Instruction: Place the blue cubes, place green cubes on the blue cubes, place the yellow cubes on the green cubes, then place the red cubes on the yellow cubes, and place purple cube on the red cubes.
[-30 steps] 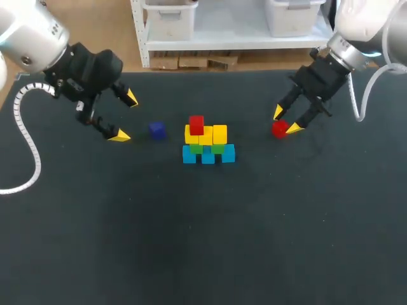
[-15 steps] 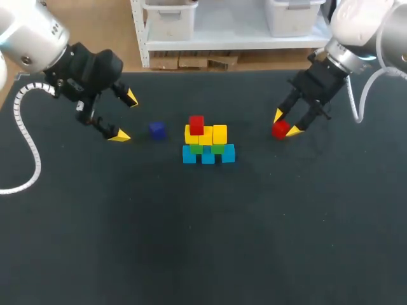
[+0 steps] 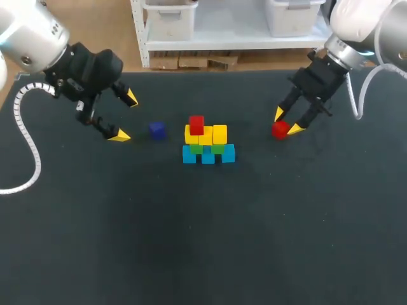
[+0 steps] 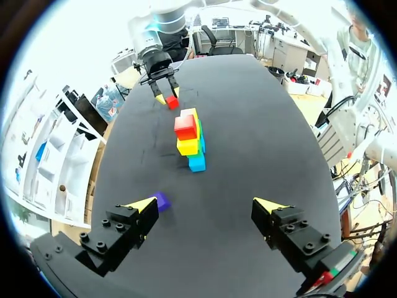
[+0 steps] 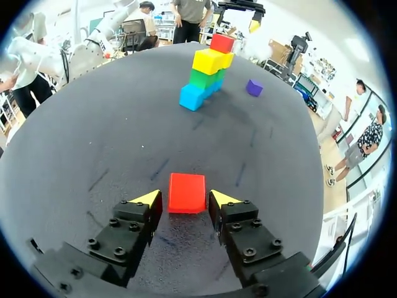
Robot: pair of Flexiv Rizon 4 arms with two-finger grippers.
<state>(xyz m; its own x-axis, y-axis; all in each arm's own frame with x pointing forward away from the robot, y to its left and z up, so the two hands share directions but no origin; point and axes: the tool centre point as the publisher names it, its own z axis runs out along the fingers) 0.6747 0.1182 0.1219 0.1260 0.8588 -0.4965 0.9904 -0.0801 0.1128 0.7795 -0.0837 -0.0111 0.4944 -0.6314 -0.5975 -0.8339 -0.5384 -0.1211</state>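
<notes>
red cube (image 5: 186, 191) lies inside spread right gripper (image 5: 184, 198); green cubes (image 3: 196, 149) barely show.

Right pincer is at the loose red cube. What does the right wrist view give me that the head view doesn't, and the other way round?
Only the right wrist view: the loose red cube rests on the table inside the open right pincer, a slim gap at each tip. Only the head view: the stack side-on, three blue cubes wide, the stacked red cube toward the yellow row's left-arm end; the wrist view sees it end-on. Both: the loose red cube, the stack, the purple cube alone on the table.
</notes>
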